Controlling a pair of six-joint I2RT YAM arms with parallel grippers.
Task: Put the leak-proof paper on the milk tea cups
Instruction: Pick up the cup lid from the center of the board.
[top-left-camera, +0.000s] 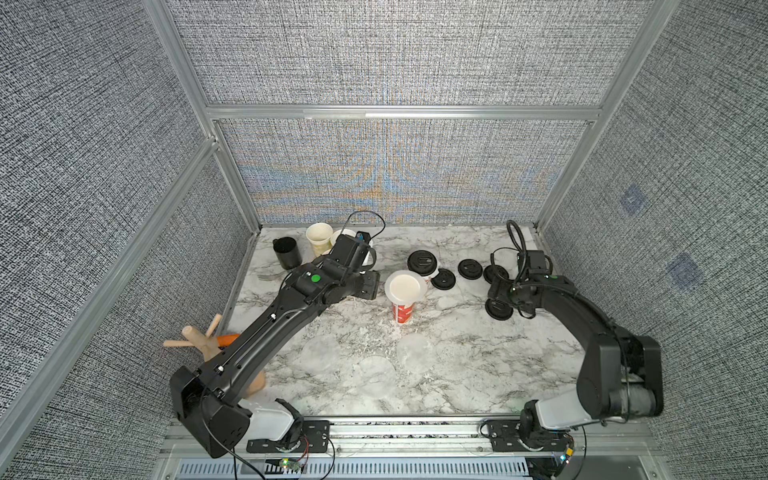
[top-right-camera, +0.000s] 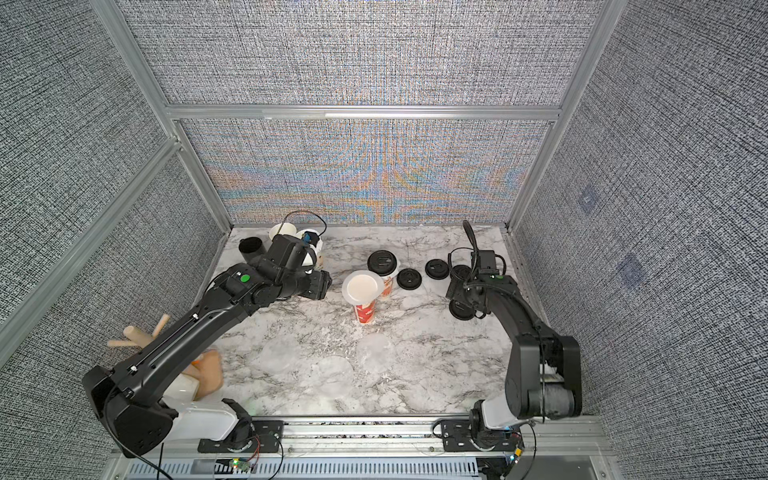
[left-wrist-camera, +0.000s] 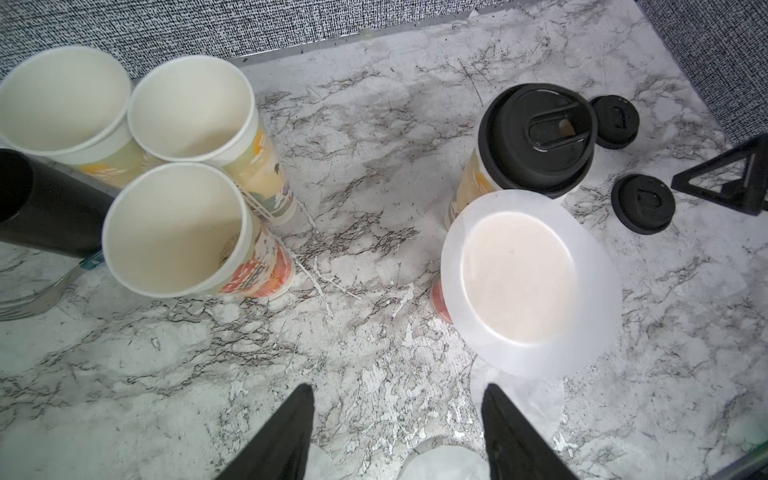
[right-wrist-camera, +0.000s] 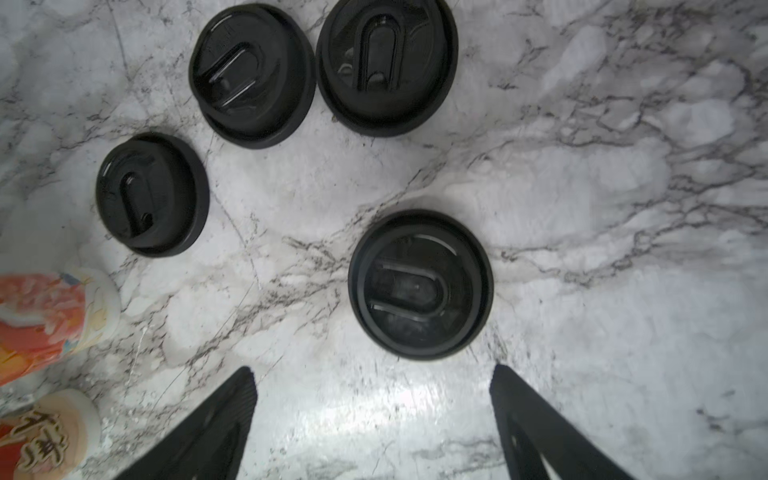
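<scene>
Left end effector (left-wrist-camera: 397, 388) gapes near upright cup (top-left-camera: 402, 311), paper (left-wrist-camera: 532, 282) flat atop.

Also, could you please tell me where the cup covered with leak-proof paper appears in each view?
Both top views: the paper-covered cup is central, just in front of the black-lidded cup.
Left wrist: large, under its paper disc, red side showing.
Right wrist: probably the nearer of two cups at the edge, top cut off.
Shared landmark: the black-lidded cup beside it.

Marble table (top-left-camera: 519, 353) bears 5 cups (left-wrist-camera: 174, 224), 4 loose lids (right-wrist-camera: 419, 286), 1 mug (top-left-camera: 286, 251) — paper sheets (left-wrist-camera: 540, 395).
</scene>
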